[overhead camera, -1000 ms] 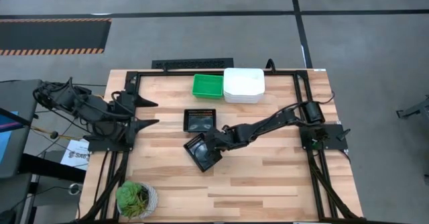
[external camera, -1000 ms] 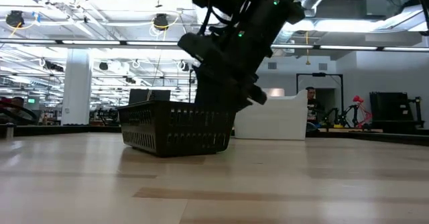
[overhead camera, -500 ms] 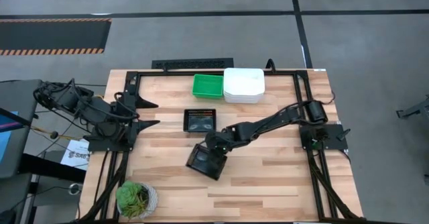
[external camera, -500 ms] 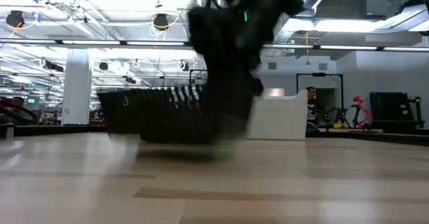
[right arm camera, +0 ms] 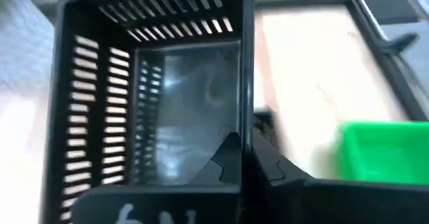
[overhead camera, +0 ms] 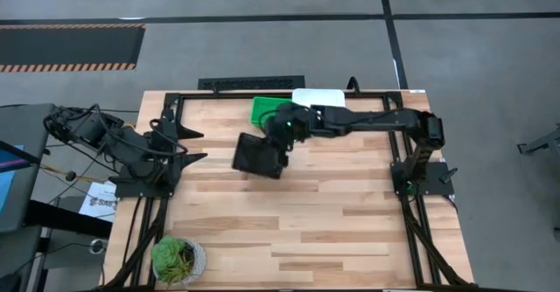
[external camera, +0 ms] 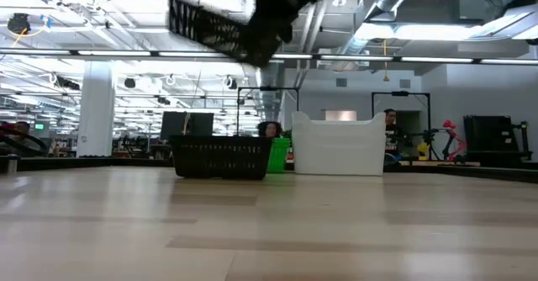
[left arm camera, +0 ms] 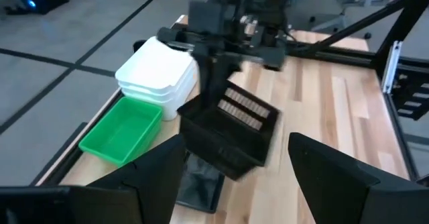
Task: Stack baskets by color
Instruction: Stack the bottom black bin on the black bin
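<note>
My right gripper (overhead camera: 283, 138) is shut on a black slotted basket (overhead camera: 258, 155) and holds it high over the table's far middle; the low view shows this basket (external camera: 212, 27) tilted near the ceiling line. Straight below, another black basket (external camera: 220, 157) rests on its bottom on the table. A green basket (overhead camera: 265, 108) and a stack of white baskets (overhead camera: 319, 97) stand by the far edge. My left gripper (overhead camera: 199, 147) waits open at the left side, clear of everything. My right gripper pinches one side wall of the black basket at its rim (right arm camera: 247, 120), with one finger inside (right arm camera: 226, 158) and one outside (right arm camera: 269, 165). The fingers come from the table's right, slanting down. The basket hangs tilted, lifted clear of the table and of the other basket.
A potted green plant (overhead camera: 178, 259) stands at the near left corner. A black metal frame (overhead camera: 175, 108) runs round the table's edges. The near half of the wooden tabletop (overhead camera: 332, 231) is bare.
My right gripper has taken the black basket from the table's middle, first dragging it toward the near edge, then lifting it high and carrying it toward the far edge, over the other black basket. The basket has turned about and tipped on the way.
</note>
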### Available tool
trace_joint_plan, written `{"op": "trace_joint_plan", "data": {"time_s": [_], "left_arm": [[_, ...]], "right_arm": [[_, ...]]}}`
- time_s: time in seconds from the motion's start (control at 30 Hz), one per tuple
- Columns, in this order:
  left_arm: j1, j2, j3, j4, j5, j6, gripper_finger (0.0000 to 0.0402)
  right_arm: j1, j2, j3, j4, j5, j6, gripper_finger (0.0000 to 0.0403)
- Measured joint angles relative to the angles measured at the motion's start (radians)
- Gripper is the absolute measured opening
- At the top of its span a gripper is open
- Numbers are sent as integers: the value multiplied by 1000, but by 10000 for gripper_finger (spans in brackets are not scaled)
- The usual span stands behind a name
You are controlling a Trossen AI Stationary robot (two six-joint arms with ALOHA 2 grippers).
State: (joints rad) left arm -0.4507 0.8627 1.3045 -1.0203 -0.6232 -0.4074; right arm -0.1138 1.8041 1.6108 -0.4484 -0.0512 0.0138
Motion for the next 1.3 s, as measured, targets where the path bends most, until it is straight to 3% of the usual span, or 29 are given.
{"op": "trace_joint_plan", "data": {"time_s": [0.13, 0.4, 0.63, 0.83, 1.07, 1.3], "left_arm": [[0, 1, 0, -22, -17, -1, 256], [0, 0, 0, -27, -58, 1, 256], [0, 0, 0, -41, -91, 2, 256], [0, 0, 0, -44, -99, 2, 256], [0, 0, 0, -44, -99, 2, 256], [0, 0, 0, -44, -99, 1, 256]], "right_arm": [[-57, 46, -2, -7, -3, -174, 7], [-139, 166, -3, -23, -102, -283, 21], [-172, 181, -2, -5, -142, -332, 7], [-188, 181, -8, -9, -189, -334, 24], [-185, 181, -29, -21, -190, -361, 10], [-186, 181, -29, -42, -189, -363, 25]]}}
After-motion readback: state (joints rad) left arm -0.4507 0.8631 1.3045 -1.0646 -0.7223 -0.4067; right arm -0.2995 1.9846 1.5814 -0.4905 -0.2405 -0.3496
